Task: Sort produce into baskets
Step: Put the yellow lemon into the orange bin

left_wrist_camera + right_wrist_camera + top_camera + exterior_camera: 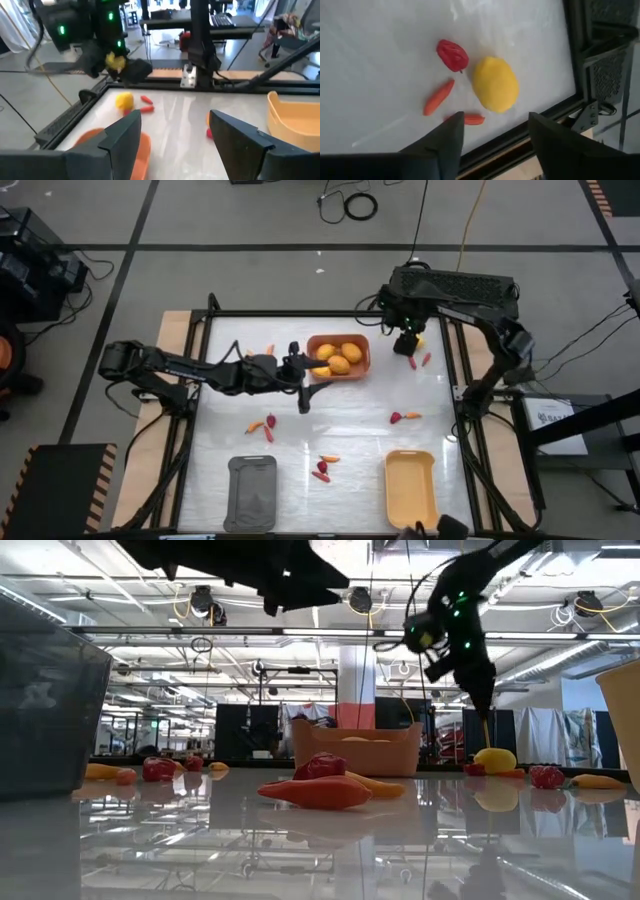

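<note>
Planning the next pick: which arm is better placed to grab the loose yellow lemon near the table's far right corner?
Right. The right gripper hovers over the lemon, jaws open. The left gripper is beside the orange basket, farther away.

My right gripper hangs just above the yellow lemon, beside the orange-brown basket.

The right tool partly hides the lemon in the high view.
</note>
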Controlling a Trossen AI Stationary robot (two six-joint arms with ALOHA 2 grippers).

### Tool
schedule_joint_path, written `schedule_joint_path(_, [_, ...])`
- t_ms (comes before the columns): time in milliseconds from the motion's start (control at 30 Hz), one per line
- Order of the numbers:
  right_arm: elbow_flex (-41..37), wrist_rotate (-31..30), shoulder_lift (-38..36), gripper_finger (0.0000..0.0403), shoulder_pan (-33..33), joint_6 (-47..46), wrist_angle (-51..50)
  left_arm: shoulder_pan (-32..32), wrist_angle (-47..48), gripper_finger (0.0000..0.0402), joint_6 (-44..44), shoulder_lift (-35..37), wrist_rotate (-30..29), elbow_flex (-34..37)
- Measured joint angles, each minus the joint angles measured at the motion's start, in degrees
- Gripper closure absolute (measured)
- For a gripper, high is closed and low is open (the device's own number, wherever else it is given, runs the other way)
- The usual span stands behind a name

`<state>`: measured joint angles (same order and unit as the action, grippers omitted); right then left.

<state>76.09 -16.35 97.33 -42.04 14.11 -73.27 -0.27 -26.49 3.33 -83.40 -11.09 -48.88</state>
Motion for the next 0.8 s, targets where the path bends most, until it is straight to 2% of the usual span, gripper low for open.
schedule_joint_path(167, [0.5, -0.1, 3.9, 0.0130, -1.6, 5.4, -2.1, 0.0, 0.0, 0.0160, 0.0, 0.0, -0.1, 0.0])
schedule_joint_path(300, [0.5, -2.5, 6.2, 0.0106, -2.3, 8.8, -1.8, 0.0, 0.0, 0.0160, 0.0, 0.0, -0.1, 0.0])
schedule_joint_path(400, [0.5, -4.8, 7.8, 0.0100, -2.5, 11.2, -1.8, 0.0, 0.0, 0.0160, 0.0, 0.0, -0.1, 0.0])
schedule_joint_path(700, [0.5, -5.0, 10.5, 0.0099, -2.7, 13.9, 2.2, 0.0, 0.1, 0.0160, 0.0, 0.0, -0.1, 0.0])
schedule_joint_path(800, [0.5, -8.9, 11.7, 0.0099, -2.7, 14.3, 2.9, 0.0, 0.1, 0.0160, 0.0, 0.0, -0.1, 0.0])
